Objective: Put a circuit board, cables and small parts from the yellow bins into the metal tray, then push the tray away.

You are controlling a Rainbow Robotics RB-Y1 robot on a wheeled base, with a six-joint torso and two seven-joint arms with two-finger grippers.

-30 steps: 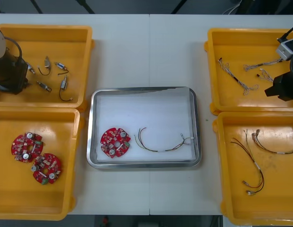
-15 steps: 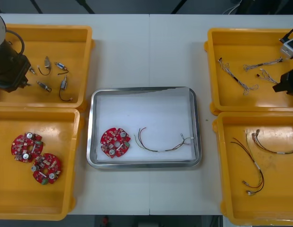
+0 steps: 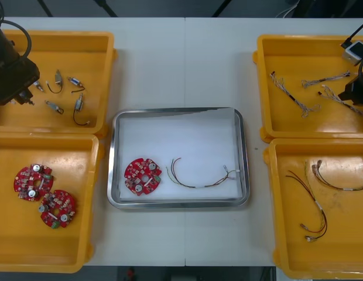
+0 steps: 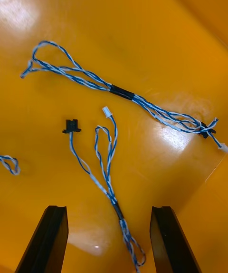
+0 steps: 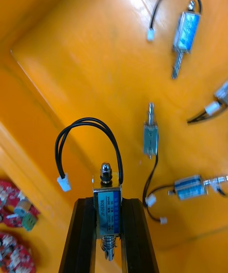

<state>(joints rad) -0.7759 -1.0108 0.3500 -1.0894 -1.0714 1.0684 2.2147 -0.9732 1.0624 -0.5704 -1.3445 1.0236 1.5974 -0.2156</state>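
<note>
— Where is the left gripper (image 5: 108,237)?
— At ten o'clock from the metal tray (image 3: 180,110), by the outer wall of the far left yellow bin (image 3: 64,34). It is clenched on a small metal part (image 5: 108,209); the other small parts (image 5: 151,137) lie apart from it.
— And the right gripper (image 4: 109,242)?
— At two o'clock, released above twisted blue and white cables (image 4: 107,173), near the outer edge of the far right yellow bin (image 3: 310,55). The tray holds a circuit board (image 3: 143,175) and a cable (image 3: 193,186), with bare table (image 3: 181,64) at its three and nine o'clock.

A light table (image 3: 187,64) has a thin seam (image 3: 185,58) running down its middle. Dark floor (image 3: 158,7) lies beyond its far edge.
</note>
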